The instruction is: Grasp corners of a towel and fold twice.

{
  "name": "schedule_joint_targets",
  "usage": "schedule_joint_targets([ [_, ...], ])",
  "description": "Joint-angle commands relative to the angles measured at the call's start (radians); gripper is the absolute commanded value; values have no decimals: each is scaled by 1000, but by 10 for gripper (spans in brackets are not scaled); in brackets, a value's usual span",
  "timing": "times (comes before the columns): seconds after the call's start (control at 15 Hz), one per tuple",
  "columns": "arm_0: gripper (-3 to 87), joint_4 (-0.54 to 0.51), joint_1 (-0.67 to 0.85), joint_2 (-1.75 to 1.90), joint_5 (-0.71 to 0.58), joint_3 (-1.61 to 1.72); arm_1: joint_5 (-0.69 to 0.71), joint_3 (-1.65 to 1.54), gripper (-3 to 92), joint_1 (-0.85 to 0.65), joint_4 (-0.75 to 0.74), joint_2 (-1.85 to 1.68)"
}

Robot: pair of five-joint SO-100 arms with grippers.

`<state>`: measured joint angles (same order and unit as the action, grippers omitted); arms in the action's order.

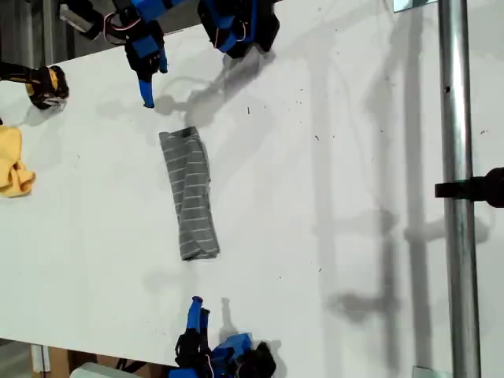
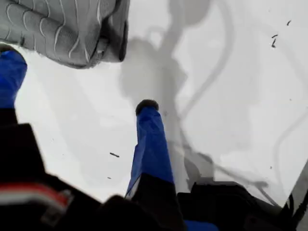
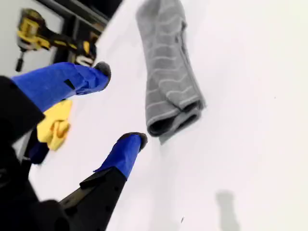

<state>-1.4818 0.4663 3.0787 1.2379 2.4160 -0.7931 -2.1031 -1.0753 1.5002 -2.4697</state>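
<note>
The towel [image 1: 189,193] lies on the white table [image 1: 339,157] as a long narrow folded strip, grey with thin white stripes. Its corners are tucked into the folds and I cannot pick them out. My first gripper [image 1: 148,88] hangs open just beyond the strip's far end, toward the exterior view's top. In the first wrist view its fingers [image 2: 147,115] hold nothing and the towel [image 2: 62,29] is just ahead. My second gripper [image 1: 197,305] stands open short of the near end. Its wrist view shows the gripper [image 3: 118,106] spread apart, beside the towel [image 3: 168,82].
A yellow cloth [image 1: 14,161] lies at the exterior view's left edge, and a yellow-and-black drill [image 1: 43,85] sits above it. A metal pole [image 1: 457,189] with a black clamp [image 1: 482,187] runs down the exterior view's right side. The table's edge runs close behind each arm base.
</note>
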Motion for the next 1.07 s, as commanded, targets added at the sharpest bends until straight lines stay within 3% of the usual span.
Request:
schedule_joint_targets([
  [0.0,177,153,-75,351,2,229,-83,-184,431,87,-80,-199],
  [0.27,172,307,-181,402,49,477,-86,-284,454,160,-225,-121],
  [0.6,173,295,-189,402,77,525,141,-21,483,86,-394,426],
  [1.0,173,259,-178,402,94,528,204,255,485,112,-565,966],
])
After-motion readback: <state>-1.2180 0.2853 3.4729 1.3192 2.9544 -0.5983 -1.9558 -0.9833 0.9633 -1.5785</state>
